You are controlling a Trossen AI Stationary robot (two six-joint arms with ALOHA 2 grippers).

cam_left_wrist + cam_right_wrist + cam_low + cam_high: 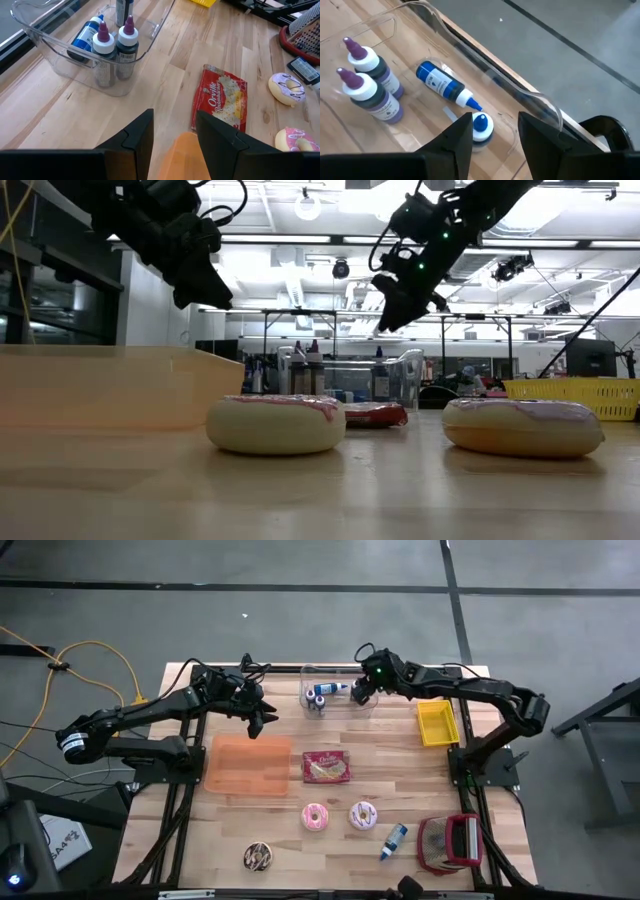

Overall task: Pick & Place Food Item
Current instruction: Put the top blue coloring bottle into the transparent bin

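From above, a wooden table (400,780) on grey floor carries one pink donut (315,817), one lilac donut, one chocolate donut (257,857) and a popcorn packet (327,767). Low down, hall lights glow behind. Left gripper (172,131) hovers above an orange tray (247,765), parted, empty. Right gripper (494,131), parted, empty, hangs over a clear bin (485,75) holding four bottles (440,82).

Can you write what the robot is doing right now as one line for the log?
left gripper: open, empty, above orange tray | right gripper: open, empty, over clear bin | blue bottle: lying in bin
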